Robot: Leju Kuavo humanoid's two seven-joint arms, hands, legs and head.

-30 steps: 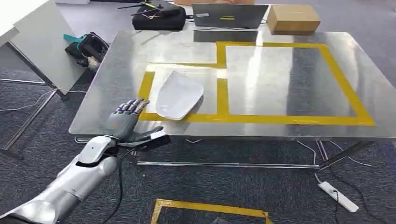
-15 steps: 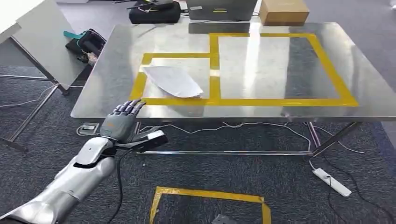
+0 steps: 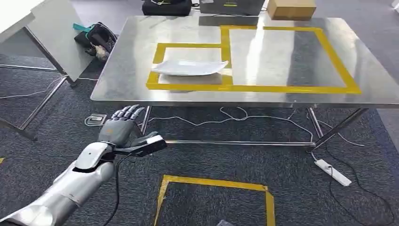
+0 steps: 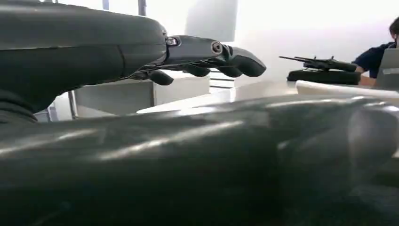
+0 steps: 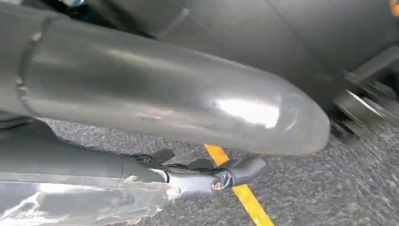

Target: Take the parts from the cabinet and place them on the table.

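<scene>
White part [image 3: 189, 67] lies flat on steel table [image 3: 117, 80], inside small yellow-taped box, likely its drop zone. Left hand [image 3: 123, 129] empty, fingers spread, short of table edge. Right hand [image 5: 207, 176] hangs above floor, holds nothing, fingers apart.

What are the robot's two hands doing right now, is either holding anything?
Left hand: open, fingers spread, holding nothing, out in front of the table.
Right hand: nothing seen in it; open or closed cannot be told.
</scene>
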